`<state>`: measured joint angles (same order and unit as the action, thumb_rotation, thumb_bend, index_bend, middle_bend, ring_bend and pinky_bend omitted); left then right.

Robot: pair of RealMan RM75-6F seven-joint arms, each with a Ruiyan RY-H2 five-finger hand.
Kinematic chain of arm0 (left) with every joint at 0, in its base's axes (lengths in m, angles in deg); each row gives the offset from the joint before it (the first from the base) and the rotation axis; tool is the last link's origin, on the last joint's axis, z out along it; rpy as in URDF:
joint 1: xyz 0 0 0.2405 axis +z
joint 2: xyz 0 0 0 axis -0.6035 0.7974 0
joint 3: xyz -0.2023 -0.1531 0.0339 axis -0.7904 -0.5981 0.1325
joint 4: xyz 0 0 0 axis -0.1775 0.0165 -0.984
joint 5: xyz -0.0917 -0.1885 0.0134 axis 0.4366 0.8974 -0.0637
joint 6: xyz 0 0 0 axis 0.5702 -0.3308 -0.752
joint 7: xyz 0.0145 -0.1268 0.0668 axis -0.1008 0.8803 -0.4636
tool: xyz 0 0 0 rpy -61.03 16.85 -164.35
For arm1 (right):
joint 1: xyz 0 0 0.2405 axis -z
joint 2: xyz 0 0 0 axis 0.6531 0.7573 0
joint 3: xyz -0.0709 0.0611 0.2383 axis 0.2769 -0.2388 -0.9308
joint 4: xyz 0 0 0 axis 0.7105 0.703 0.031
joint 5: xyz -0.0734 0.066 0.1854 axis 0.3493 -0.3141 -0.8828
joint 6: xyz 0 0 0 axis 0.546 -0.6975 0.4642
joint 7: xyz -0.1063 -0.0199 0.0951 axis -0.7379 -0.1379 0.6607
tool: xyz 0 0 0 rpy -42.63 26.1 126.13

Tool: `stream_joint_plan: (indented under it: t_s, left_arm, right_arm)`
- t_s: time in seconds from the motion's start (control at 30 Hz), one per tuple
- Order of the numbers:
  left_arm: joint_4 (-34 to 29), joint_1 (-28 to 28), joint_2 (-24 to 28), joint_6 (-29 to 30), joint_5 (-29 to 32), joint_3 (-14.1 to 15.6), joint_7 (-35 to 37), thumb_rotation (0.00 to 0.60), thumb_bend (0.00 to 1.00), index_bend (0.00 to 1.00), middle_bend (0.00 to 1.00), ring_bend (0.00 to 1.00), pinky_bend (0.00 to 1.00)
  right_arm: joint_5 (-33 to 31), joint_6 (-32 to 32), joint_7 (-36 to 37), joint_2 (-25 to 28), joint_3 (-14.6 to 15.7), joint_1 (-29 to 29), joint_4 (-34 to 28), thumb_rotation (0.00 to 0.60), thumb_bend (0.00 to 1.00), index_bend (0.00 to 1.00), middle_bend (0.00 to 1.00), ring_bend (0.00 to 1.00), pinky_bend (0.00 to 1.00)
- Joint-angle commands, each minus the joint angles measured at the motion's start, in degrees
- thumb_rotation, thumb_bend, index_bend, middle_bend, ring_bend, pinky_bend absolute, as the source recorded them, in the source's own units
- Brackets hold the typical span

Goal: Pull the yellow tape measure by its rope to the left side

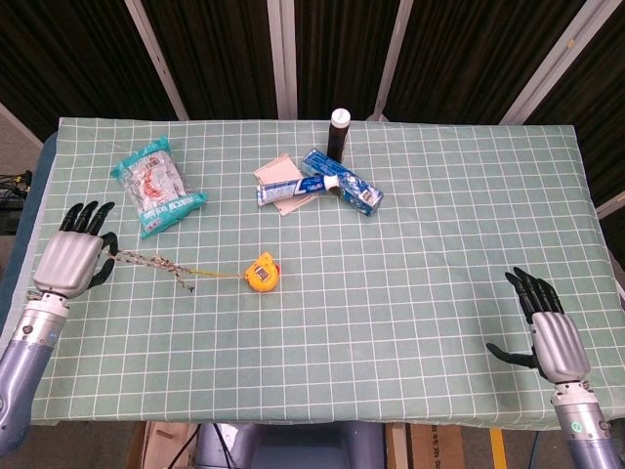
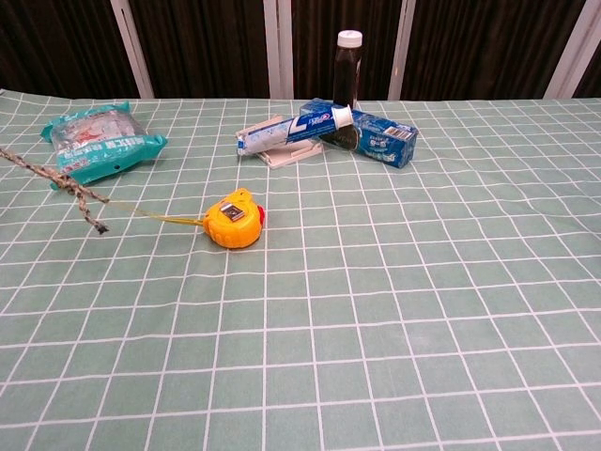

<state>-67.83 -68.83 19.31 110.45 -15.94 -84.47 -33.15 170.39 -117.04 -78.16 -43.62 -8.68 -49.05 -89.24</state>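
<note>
The yellow tape measure (image 1: pixel 262 274) (image 2: pixel 235 220) lies on the green checked cloth, left of the table's middle. A braided rope (image 1: pixel 154 264) (image 2: pixel 58 181) runs from it toward the left edge, joined by a thin yellow cord. My left hand (image 1: pixel 72 261) holds the rope's far end near the table's left edge; the chest view does not show this hand. My right hand (image 1: pixel 550 332) hovers at the front right corner, fingers spread, holding nothing.
A teal snack bag (image 1: pixel 154 186) (image 2: pixel 98 141) lies just behind the rope. A blue toothpaste box (image 1: pixel 341 183) (image 2: pixel 362 131), a white tube (image 2: pixel 282 135) and a dark bottle (image 1: pixel 339 129) (image 2: pixel 347 70) stand at the back centre. The table's left edge (image 1: pixel 24 283) is beside my left hand.
</note>
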Motion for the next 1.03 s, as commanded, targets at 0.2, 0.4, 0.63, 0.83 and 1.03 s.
stream_joint_plan:
  t_s: [0.2, 0.4, 0.63, 0.83, 1.03]
  left_arm:
    - [0.15, 2.73, -0.05, 0.21, -1.48, 0.69, 1.78, 0.6, 0.29, 0.32, 0.0, 0.0, 0.03]
    - [-2.13, 5.66, 0.4, 2.73, -3.83, 1.2, 3.91, 0.6, 0.18, 0.14, 0.0, 0.0, 0.0]
    - [-8.94, 14.18, 1.32, 13.51, -12.44, 5.02, 7.87, 0.6, 0.07, 0.0, 0.0, 0.0, 0.0]
    - [-4.76, 22.72, -0.75, 23.01, -20.39, 9.63, 9.86, 0.6, 0.03, 0.0, 0.0, 0.0, 0.0]
    - [-1.47, 25.76, -1.4, 24.13, -20.39, 9.39, 11.72, 0.6, 0.03, 0.0, 0.0, 0.0, 0.0]
  right_arm:
    - [0.09, -0.08, 0.0, 0.06, 0.08, 0.07, 0.07, 0.6, 0.12, 0.0, 0.0, 0.0, 0.0]
    - [0.37, -0.11, -0.04, 0.19, 0.24, 0.1, 0.28, 0.6, 0.12, 0.0, 0.0, 0.0, 0.0]
    - [2.37, -0.7, -1.86, 0.27, 0.94, 0.05, 1.66, 0.6, 0.11, 0.0, 0.0, 0.0, 0.0]
    - [3.71, -1.33, -4.36, 0.18, 1.57, 0.22, 2.15, 0.6, 0.11, 0.0, 0.0, 0.0, 0.0]
    - [3.63, -1.93, -4.98, -0.13, 1.43, 0.41, 2.12, 0.6, 0.11, 0.0, 0.0, 0.0, 0.0]
